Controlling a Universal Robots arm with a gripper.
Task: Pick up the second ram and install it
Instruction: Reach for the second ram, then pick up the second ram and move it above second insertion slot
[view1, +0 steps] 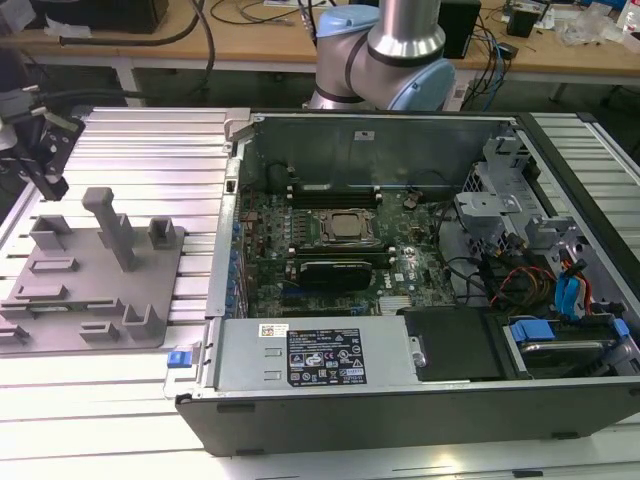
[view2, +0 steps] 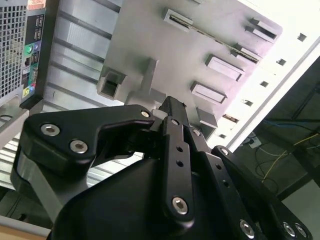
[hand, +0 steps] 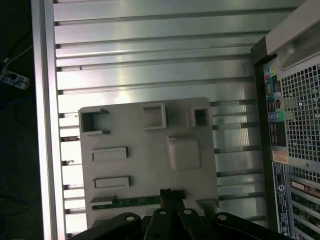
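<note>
The second ram (hand: 132, 201) is a thin green stick lying in a slot along one edge of the grey holder plate (hand: 150, 170). In the second wrist view the ram (view2: 220, 42) shows edge-on at the plate's far side. My gripper (hand: 168, 194) hangs above the plate with its black fingers drawn together and nothing between them. In the exterior view the gripper (view1: 48, 185) is at the far left, above the plate's (view1: 95, 300) back corner. Black fingers (view2: 172, 115) point down at the plate in the second wrist view.
An open computer case (view1: 400, 400) stands to the exterior view's right of the plate, with its motherboard, silver CPU (view1: 348, 228) and long memory slots (view1: 335, 190) exposed. The plate carries a tall post (view1: 112, 225) and several low blocks. Ribbed aluminium table (hand: 150, 50) lies all around.
</note>
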